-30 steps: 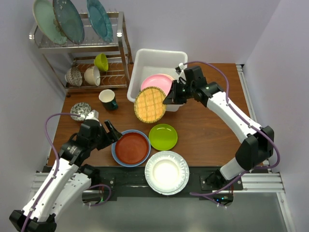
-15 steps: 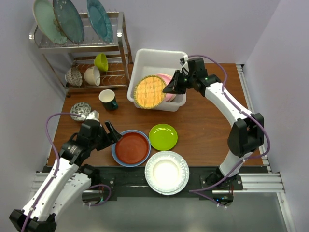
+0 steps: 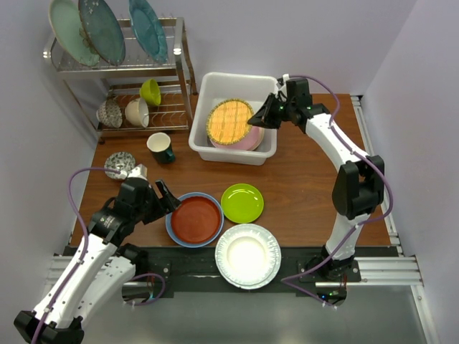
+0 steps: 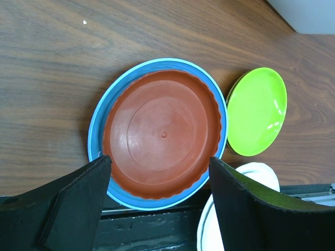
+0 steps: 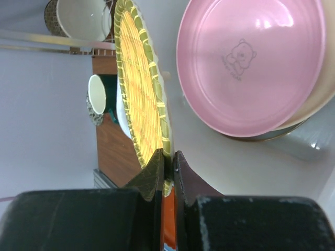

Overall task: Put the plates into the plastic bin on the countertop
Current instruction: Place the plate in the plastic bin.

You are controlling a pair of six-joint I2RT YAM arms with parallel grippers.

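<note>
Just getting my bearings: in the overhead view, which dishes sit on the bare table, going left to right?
bowl → mug → red plate, stacked on a blue plate → green plate. The white plate spans the last two, so it is left out.

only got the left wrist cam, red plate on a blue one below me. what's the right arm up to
Observer: The right claw is shut on the rim of the gold plate, holding it tilted over the white bin.
Operator: anything in the bin
Observer: A pink plate lies inside, beneath the gold one.
Operator: what's further up the table from me
Observer: A patterned bowl and a dark mug stand on the table, between your arm and the dish rack.
</note>
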